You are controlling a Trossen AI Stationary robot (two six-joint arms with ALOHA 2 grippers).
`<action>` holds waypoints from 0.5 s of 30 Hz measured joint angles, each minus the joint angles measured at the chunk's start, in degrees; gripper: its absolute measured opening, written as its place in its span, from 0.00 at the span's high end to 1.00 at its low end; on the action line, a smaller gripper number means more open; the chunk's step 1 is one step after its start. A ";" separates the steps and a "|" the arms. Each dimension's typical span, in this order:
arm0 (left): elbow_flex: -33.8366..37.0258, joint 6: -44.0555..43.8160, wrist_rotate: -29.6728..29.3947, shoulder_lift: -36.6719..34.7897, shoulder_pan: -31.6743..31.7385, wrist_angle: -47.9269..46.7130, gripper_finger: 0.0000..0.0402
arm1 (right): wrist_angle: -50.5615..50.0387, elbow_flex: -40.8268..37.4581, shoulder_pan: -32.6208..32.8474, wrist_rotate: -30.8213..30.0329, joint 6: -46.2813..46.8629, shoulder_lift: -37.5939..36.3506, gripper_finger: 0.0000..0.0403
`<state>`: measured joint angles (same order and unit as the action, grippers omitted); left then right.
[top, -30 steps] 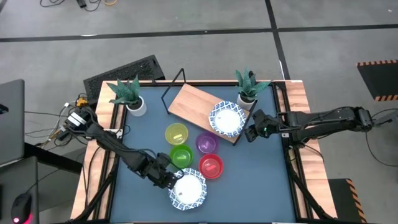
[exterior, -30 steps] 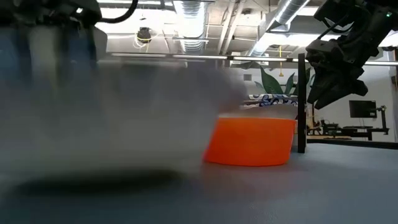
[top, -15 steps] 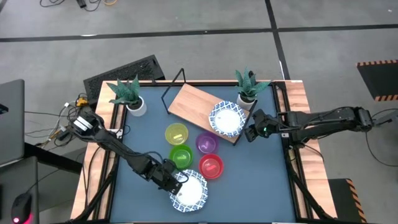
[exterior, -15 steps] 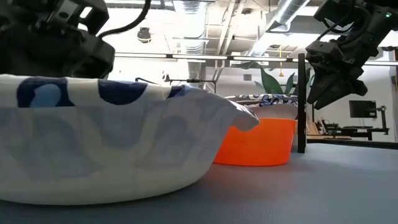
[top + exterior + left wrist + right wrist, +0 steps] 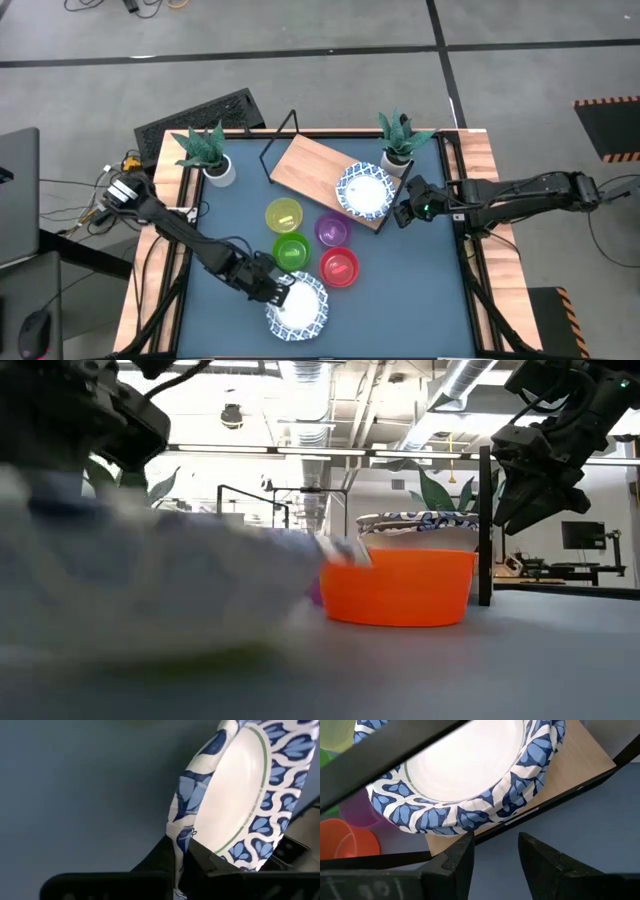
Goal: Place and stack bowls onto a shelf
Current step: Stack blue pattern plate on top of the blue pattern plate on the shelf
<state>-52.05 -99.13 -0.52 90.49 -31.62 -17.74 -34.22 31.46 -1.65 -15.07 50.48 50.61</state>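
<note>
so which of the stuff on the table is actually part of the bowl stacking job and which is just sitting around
Part of the job:
- white and blue bowl gripped at its rim by the left gripper
- white and blue bowl on the shelf
- yellow bowl, green bowl, purple bowl, red bowl
- right gripper, open beside the shelf

Just lying about:
- two potted plants

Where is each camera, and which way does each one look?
High view: above the blue table, looking straight down; both dark arms show, and the left gripper grips a blue-rimmed white dish.
Low view: at tabletop height, looking level across; the right gripper hangs on the right.
Left wrist view: on the left arm, looking past its fingers, pinched on that dish's rim.
Right wrist view: on the right arm, looking past its open fingers at the light wooden shelf.
Shared: the low and right wrist views both show the orange-red plastic bowl.
</note>
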 joint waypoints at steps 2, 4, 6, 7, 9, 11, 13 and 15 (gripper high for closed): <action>0.00 -0.62 0.36 -2.47 0.00 -1.83 1.00 | 0.00 0.00 0.00 0.00 0.00 0.00 0.56; 0.00 -0.67 0.37 -5.43 0.11 -3.75 1.00 | 0.00 0.00 0.00 0.02 0.02 0.00 0.56; 0.00 -1.15 0.36 -8.72 0.84 -7.03 1.00 | 0.00 0.00 0.00 0.00 0.37 -0.02 0.56; 0.00 -1.57 0.13 -10.45 1.40 -8.10 1.00 | 0.01 0.00 0.01 0.00 0.44 0.00 0.56; 0.00 -2.59 -1.93 -13.88 2.42 -10.19 1.00 | 0.12 0.00 0.01 0.00 0.46 -0.01 0.56; 0.00 -4.05 -5.31 -17.17 3.67 -11.48 1.00 | 0.20 0.00 0.02 0.00 0.46 0.00 0.56; 0.00 -5.56 -9.59 -20.04 5.34 -11.46 1.00 | 0.22 0.00 0.00 -0.02 0.46 -0.01 0.56; 0.00 -6.12 -15.49 -22.45 7.45 -10.60 1.00 | 0.20 0.00 0.00 -0.02 0.46 0.00 0.56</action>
<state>-52.05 -105.25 -16.01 68.05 -24.17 -28.35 -34.02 31.46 -1.65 -15.09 50.94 50.61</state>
